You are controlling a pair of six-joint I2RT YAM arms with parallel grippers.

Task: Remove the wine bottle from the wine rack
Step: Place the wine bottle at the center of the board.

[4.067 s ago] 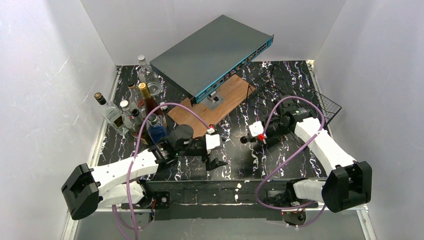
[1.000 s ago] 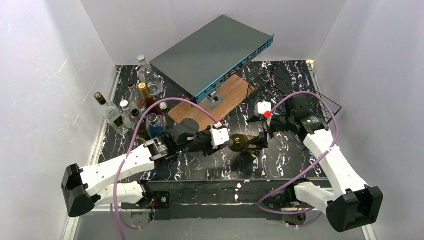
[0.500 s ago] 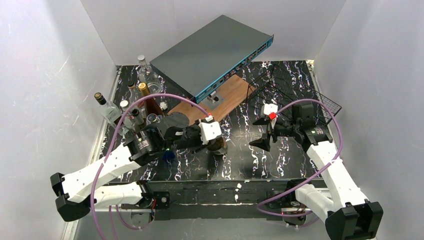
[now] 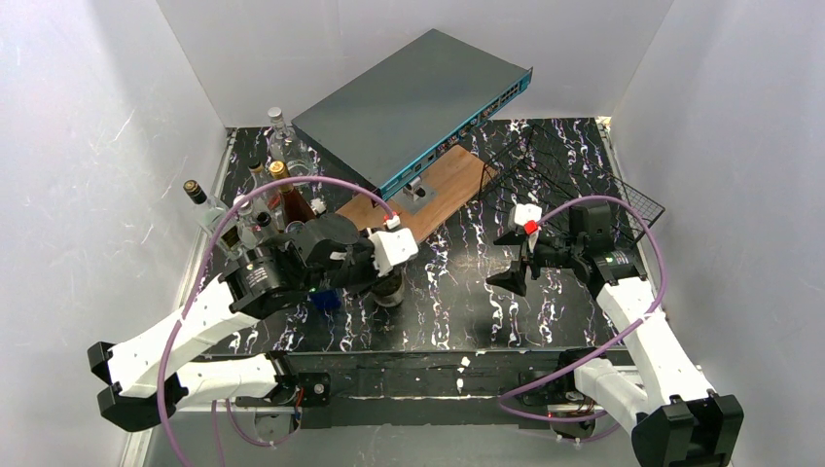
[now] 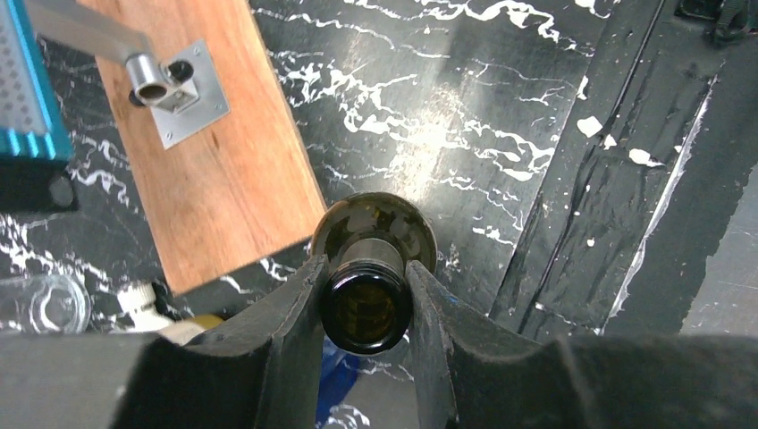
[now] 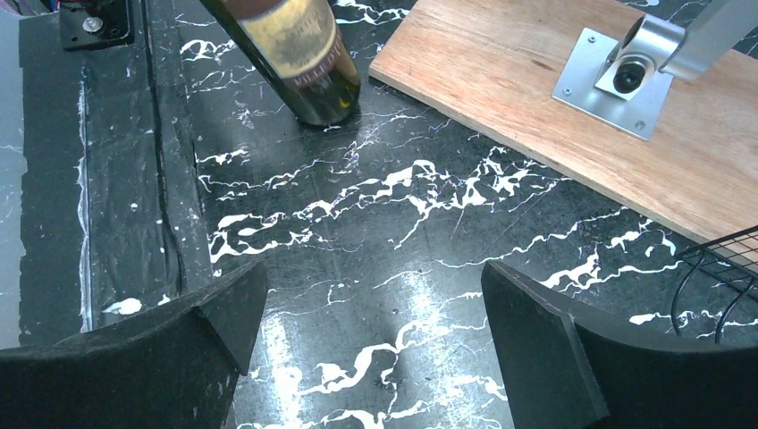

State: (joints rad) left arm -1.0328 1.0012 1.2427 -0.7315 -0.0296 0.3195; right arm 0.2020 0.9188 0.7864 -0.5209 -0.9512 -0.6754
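The left gripper [image 5: 365,295] is clamped on the neck of the wine bottle [image 6: 304,54], which stands roughly upright just off the near-left corner of the wooden board [image 4: 438,190]. The right gripper [image 6: 375,286], nearer than the board's right end, gapes wide and holds nothing. Beyond the board's right end, the wine rack [image 4: 637,202] is bare. The set-down is in hand; next, seat the base flat, then release

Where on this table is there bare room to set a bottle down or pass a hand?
Bare tabletop lies between the wine bottle, held by the left gripper, and the open right gripper, on the near side of the wooden board. Crowded: the bottle cluster at back left, the wine rack at back right.
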